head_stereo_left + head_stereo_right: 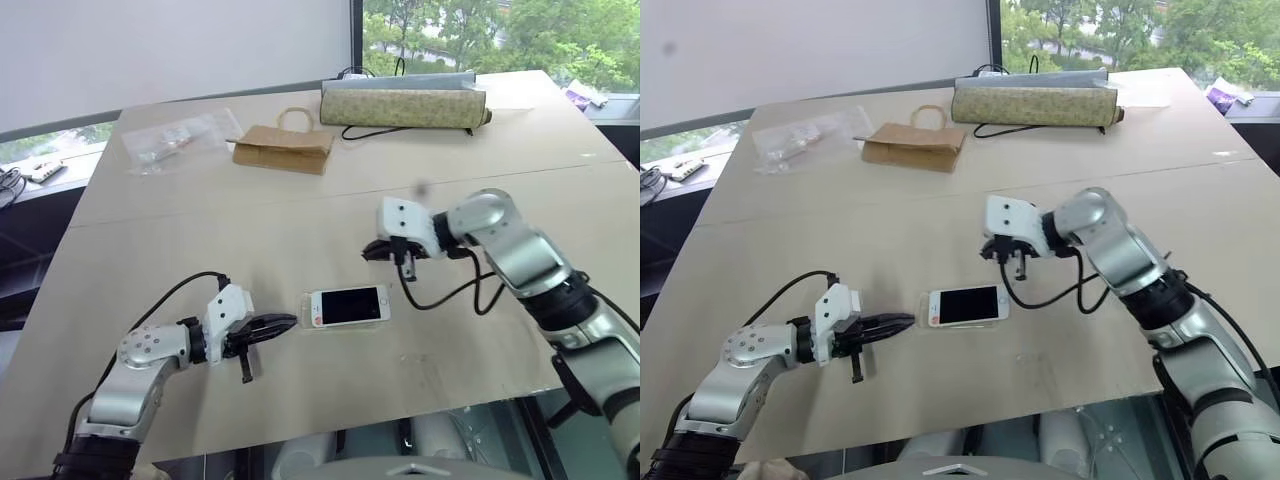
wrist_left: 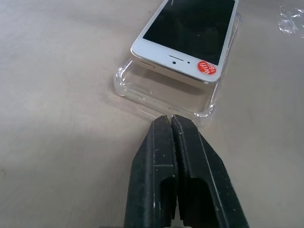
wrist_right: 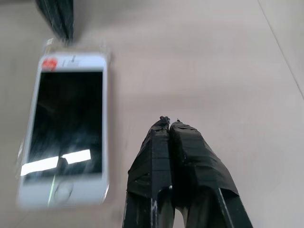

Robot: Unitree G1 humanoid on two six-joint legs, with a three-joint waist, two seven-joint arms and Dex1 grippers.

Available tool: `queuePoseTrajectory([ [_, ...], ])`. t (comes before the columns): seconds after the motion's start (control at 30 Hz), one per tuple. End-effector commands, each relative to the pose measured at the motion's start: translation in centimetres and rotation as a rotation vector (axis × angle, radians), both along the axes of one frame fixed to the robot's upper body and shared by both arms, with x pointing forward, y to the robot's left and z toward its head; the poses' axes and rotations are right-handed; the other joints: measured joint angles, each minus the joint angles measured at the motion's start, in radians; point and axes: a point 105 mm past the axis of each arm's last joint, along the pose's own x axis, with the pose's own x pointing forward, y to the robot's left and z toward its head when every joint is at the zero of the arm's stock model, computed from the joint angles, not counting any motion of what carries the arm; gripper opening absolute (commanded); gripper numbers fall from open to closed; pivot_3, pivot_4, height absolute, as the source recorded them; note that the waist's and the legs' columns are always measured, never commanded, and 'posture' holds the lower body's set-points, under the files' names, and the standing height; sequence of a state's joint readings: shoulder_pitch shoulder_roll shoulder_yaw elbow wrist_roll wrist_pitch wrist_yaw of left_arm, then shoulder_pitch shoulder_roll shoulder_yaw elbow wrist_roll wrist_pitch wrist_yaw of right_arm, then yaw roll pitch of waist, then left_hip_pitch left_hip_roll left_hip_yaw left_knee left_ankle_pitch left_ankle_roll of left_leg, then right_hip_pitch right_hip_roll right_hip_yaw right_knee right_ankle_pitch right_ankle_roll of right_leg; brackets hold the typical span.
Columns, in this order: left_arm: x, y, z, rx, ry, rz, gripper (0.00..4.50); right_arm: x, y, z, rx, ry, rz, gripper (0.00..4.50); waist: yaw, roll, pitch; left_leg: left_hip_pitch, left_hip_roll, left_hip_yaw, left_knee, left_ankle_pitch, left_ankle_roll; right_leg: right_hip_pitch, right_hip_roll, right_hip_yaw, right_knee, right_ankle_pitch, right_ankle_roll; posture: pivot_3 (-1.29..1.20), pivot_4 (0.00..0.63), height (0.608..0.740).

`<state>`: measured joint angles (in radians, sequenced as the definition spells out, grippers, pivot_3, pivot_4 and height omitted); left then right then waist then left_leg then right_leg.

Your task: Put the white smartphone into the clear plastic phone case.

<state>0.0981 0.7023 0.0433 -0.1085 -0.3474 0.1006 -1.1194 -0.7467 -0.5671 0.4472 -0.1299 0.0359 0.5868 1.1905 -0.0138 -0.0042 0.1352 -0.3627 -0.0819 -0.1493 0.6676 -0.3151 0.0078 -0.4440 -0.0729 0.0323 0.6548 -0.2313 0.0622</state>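
Note:
The white smartphone (image 1: pixel 350 305) lies screen up in the middle of the table, with a red sticker near its left end. It rests on the clear plastic phone case (image 2: pixel 127 88), and that end sits above the case's rim rather than down inside it. My left gripper (image 1: pixel 291 323) is shut, its tips touching or almost touching the case's left end, with nothing held. It also appears as dark fingers (image 3: pixel 58 19) beyond the phone in the right wrist view. Shut and empty, my right gripper (image 1: pixel 373 250) hovers above the table behind the phone's right end.
At the far side of the table are a brown paper bag (image 1: pixel 283 148), a crinkled clear plastic bag (image 1: pixel 175 140) with items inside, and a long patterned pouch (image 1: pixel 405 105) with a black cable. The table's front edge (image 1: pixel 400 415) runs well below the phone.

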Motion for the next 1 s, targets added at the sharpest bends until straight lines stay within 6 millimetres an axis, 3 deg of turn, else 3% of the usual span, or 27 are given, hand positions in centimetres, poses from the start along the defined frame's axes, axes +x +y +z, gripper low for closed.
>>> queuePoseTrajectory([
  [0.03,0.0,0.2,0.2,0.007,-0.006,0.001,0.08,-1.8,1.0,1.4,0.087,0.016,0.041,0.0,-0.005,0.001,0.0,0.0,0.0,0.001,0.0,0.0,0.0,0.0,0.0,0.001,0.0,0.0,0.0,0.0,0.15,0.74],
  [0.2,0.2,0.3,-0.2,0.007,0.0,0.003,0.08,-4.0,3.8,0.7,0.193,0.151,0.119,0.0,-0.005,0.0,0.0,0.001,0.0,0.002,0.001,0.0,0.0,0.0,0.0,0.003,0.002,0.0,0.0,0.0,0.15,0.74],
  [0.3,0.4,0.1,-0.5,0.007,0.0,0.0,0.08,-3.7,4.6,-1.6,0.198,0.181,0.111,0.0,0.0,-0.001,-0.001,0.001,0.0,0.002,0.001,0.0,0.0,0.0,0.0,0.002,0.002,0.0,0.0,0.0,0.15,0.74],
  [0.47,0.4,0.2,-0.7,0.006,-0.004,0.0,0.08,-2.3,6.4,-2.6,0.265,0.2,0.05,0.0,-0.002,-0.001,-0.001,0.002,0.0,0.002,0.001,0.0,0.0,0.0,0.0,0.002,0.003,0.0,0.0,0.0,0.15,0.74],
  [0.8,-0.6,0.3,-0.9,-0.005,-0.008,0.005,0.08,-3.6,4.8,-7.9,0.046,0.272,0.074,0.0,-0.004,0.0,-0.002,0.002,0.0,0.002,0.001,0.0,0.0,0.0,0.0,0.002,0.002,0.0,0.0,0.0,0.15,0.74],
  [1.0,-0.6,0.4,-1.4,-0.007,-0.003,0.013,0.08,-3.4,4.6,-9.7,-0.035,0.261,0.062,0.0,-0.005,0.0,-0.005,0.008,0.0,0.002,0.0,0.0,0.0,0.005,0.001,0.003,0.002,0.0,0.0,0.0,0.15,0.74],
])
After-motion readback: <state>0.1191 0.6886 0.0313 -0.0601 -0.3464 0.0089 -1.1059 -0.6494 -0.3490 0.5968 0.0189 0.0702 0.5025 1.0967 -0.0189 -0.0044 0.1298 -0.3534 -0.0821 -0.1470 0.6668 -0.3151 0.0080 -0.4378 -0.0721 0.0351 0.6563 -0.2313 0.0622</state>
